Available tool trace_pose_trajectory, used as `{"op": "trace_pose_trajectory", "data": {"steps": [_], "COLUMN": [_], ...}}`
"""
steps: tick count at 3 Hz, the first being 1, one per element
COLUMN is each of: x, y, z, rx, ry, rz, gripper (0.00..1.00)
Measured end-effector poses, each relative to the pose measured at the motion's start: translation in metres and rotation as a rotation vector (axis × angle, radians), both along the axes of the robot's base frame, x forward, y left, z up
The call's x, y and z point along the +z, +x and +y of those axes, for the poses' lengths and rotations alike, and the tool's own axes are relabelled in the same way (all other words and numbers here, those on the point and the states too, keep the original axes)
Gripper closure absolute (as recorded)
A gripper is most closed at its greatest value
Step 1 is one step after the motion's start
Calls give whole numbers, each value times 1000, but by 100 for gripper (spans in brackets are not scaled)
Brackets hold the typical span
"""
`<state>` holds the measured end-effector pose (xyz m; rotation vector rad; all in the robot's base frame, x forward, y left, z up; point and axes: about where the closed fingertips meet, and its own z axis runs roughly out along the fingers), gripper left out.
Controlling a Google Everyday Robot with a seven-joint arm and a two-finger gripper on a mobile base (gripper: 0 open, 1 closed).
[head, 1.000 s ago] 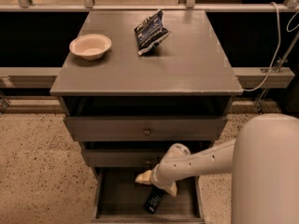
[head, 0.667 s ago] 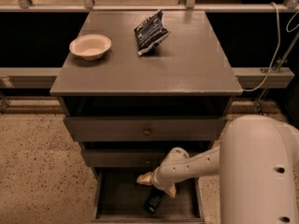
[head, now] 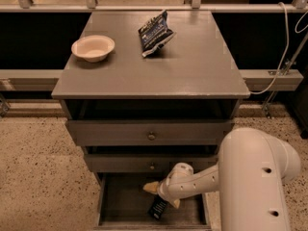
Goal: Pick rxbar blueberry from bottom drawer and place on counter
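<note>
The rxbar blueberry (head: 157, 209), a small dark bar, lies on the floor of the open bottom drawer (head: 120, 203), right of its middle. My gripper (head: 161, 196) reaches down into that drawer from the right. Its pale fingers (head: 150, 187) are spread open over the bar's upper end, one at the left and one at the right. The bar still rests on the drawer floor. The counter (head: 192, 66) is the grey top of the cabinet above.
A pale bowl (head: 93, 47) sits on the counter's left side and a crinkled dark blue chip bag (head: 155, 33) at its back middle. Two shallower knobbed drawers (head: 151, 135) overhang the bottom one. My white arm (head: 255, 177) fills the lower right. Speckled floor lies to the left.
My gripper has dropped slightly lower into the bottom drawer, closer to the bar. The bar, bowl and chip bag have not moved.
</note>
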<state>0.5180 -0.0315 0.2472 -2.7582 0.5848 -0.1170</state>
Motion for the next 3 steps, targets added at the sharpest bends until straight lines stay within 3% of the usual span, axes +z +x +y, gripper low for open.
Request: {"op": "trace_pose_trajectory", "data": {"steps": [1, 2, 3], "x": [-27, -50, -72], "y": [7, 10, 11], "z": [12, 17, 24], "rx": [-11, 15, 53], "ry": [-18, -40, -62], "rz": [-28, -58, -58], "gripper": [0, 0, 0]}}
